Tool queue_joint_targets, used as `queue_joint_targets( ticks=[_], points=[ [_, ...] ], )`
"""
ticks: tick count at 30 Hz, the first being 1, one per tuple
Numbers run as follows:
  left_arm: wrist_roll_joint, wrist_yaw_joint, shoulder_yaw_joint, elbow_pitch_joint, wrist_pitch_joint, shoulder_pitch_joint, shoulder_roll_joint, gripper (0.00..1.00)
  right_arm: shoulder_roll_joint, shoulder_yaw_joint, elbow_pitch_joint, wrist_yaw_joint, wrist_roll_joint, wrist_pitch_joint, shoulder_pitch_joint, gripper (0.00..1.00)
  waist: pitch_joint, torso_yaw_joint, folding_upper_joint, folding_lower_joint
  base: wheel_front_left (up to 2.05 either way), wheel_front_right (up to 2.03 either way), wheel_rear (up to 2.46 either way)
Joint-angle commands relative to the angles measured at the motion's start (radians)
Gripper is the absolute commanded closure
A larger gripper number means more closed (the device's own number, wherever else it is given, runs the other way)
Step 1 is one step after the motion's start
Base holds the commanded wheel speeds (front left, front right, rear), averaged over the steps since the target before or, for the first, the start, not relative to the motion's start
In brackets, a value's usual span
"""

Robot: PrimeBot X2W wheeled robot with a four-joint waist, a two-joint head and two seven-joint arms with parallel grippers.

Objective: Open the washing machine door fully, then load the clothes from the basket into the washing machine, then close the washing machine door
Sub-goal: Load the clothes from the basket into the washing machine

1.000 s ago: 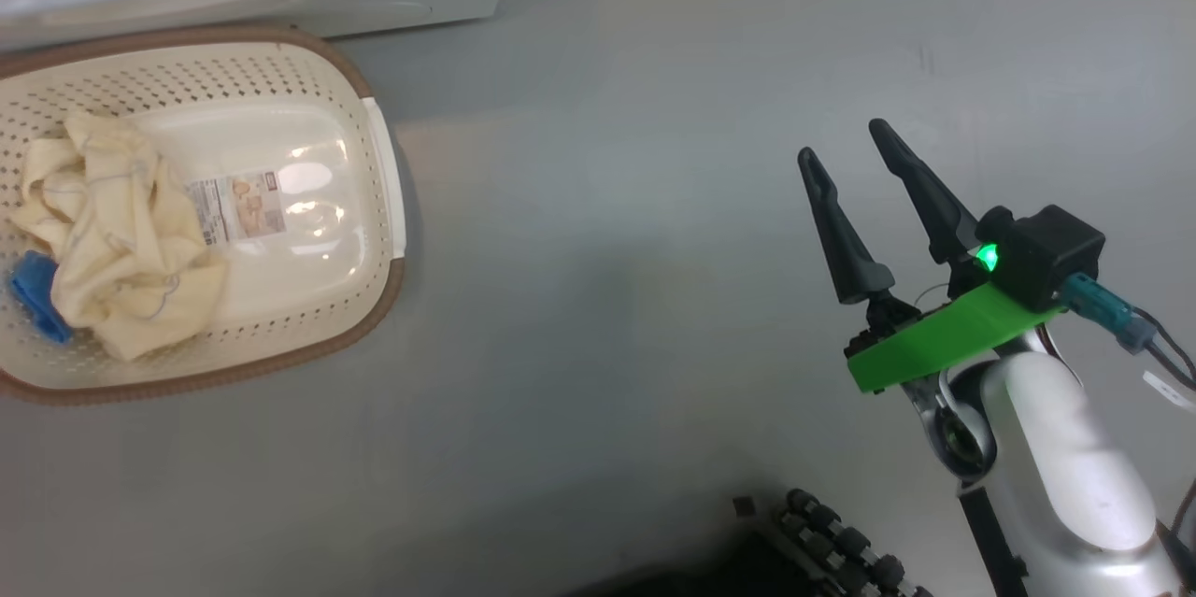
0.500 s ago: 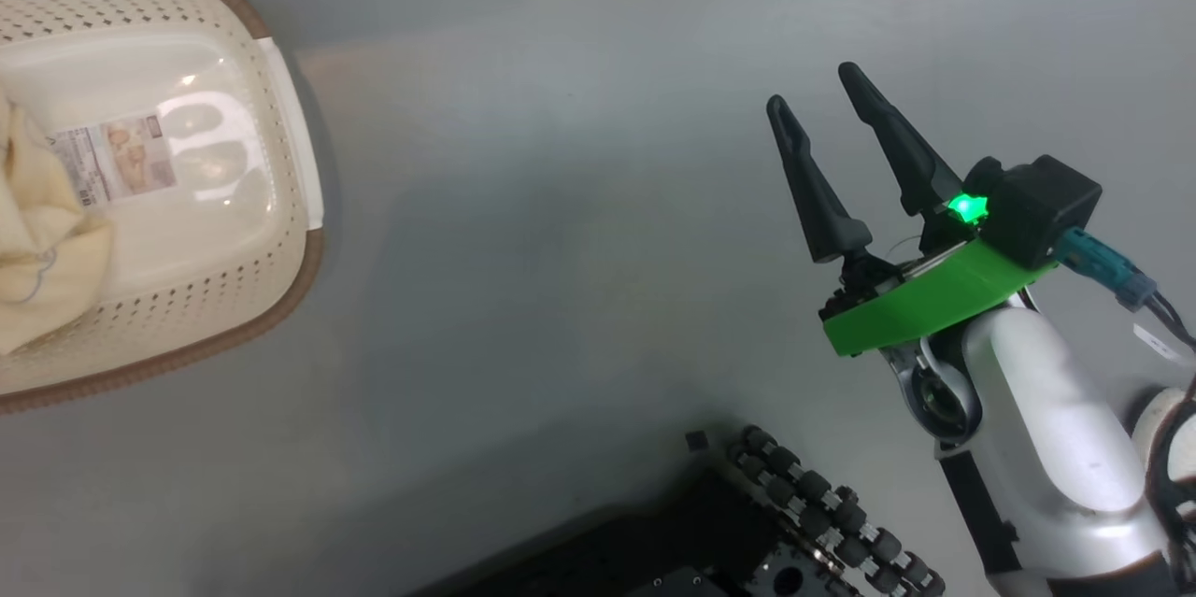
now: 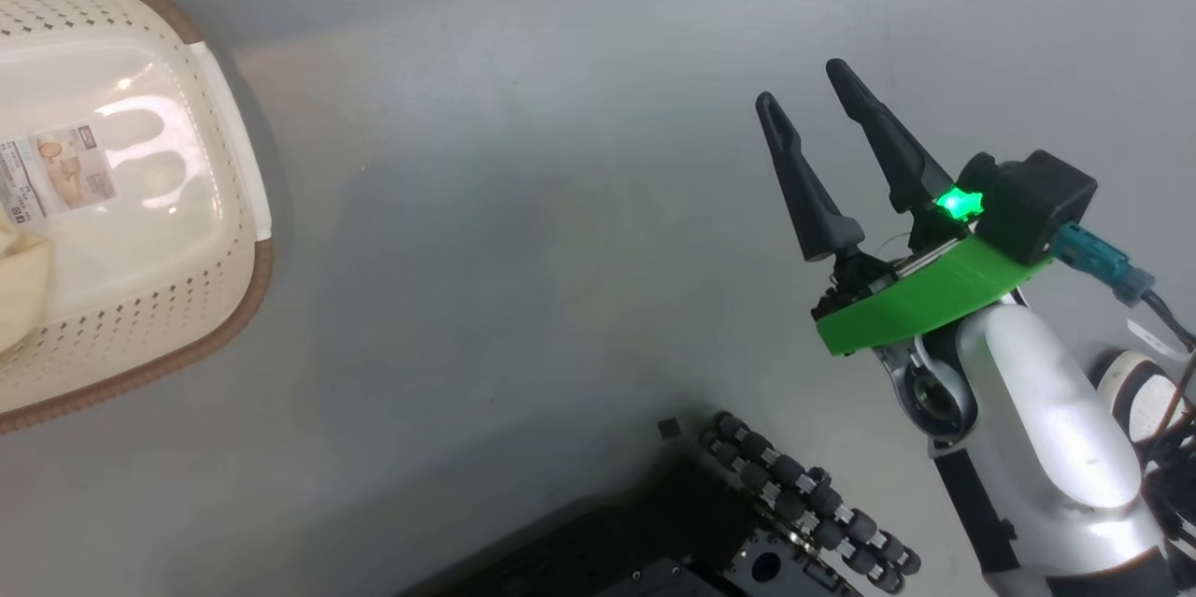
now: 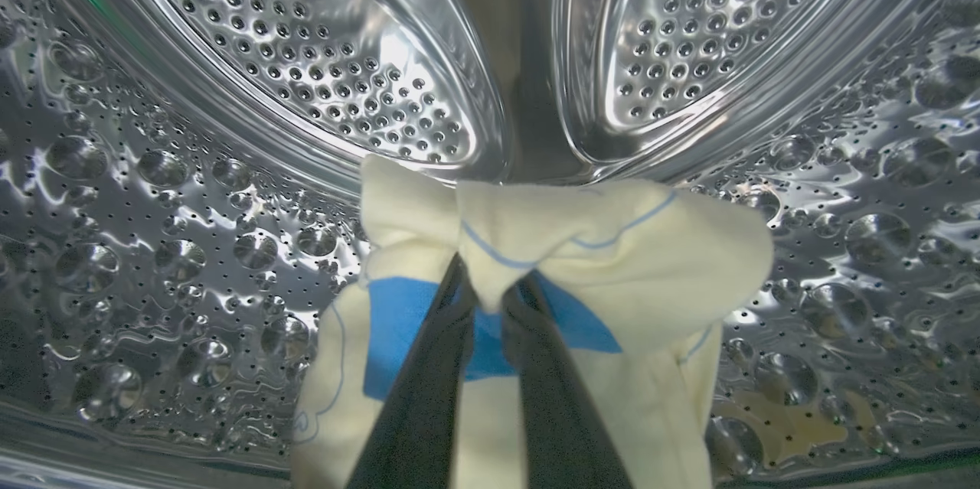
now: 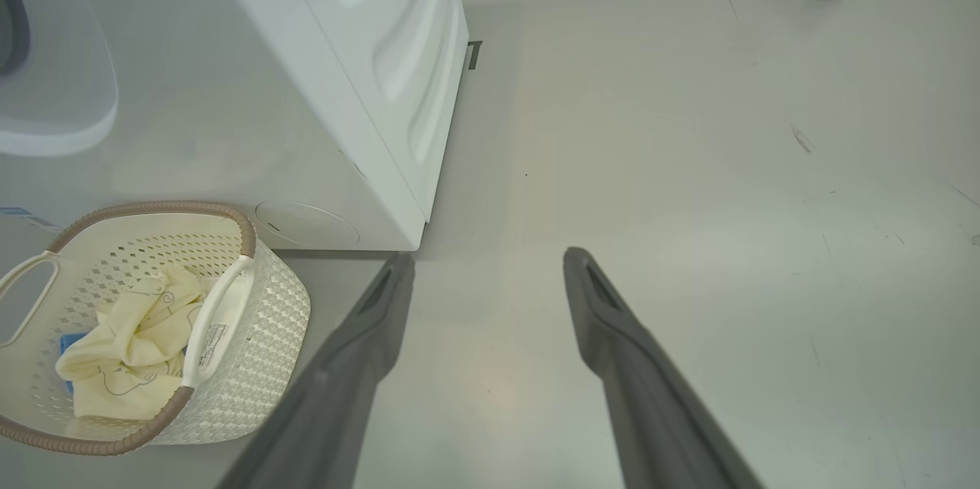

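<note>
left gripper [image 4: 490, 282] clamped on a cream cloth [image 4: 612, 244] inside the steel drum [image 4: 191, 206]. right gripper [image 3: 801, 84] fingers apart above the floor [image 3: 523, 251].

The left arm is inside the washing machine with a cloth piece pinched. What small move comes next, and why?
Probably open the left gripper and let go: it is shut on a cream cloth piece well inside the steel drum. More cream fabric lies in the basket, so that arm would likely go there next.
</note>
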State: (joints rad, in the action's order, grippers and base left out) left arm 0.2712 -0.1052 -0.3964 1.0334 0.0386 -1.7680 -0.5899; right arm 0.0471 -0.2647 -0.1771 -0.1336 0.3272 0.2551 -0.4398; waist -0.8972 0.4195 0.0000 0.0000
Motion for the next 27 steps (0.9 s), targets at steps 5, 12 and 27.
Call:
queue_joint_targets(
  ticks=[5,12,27],
  points=[
    [-0.002,-0.003,-0.009,0.026,-0.053,-0.071,-0.016,0.00,0.003,0.000,0.021,0.003,0.003,0.007,0.019,0.00,0.010,-0.016,0.0000,0.0000,0.00,0.00,0.00],
    [0.024,-0.018,-0.030,0.075,-0.121,-0.050,0.023,0.00,0.003,0.024,0.019,0.003,-0.026,0.007,0.014,0.00,0.045,-0.060,0.0000,0.0000,0.00,0.00,0.00],
    [0.193,-0.025,-0.113,0.046,-0.236,0.178,0.117,0.00,0.003,0.102,0.005,0.003,-0.134,0.007,0.043,0.00,0.188,-0.194,0.0000,0.0000,0.00,0.00,0.00]
  ],
)
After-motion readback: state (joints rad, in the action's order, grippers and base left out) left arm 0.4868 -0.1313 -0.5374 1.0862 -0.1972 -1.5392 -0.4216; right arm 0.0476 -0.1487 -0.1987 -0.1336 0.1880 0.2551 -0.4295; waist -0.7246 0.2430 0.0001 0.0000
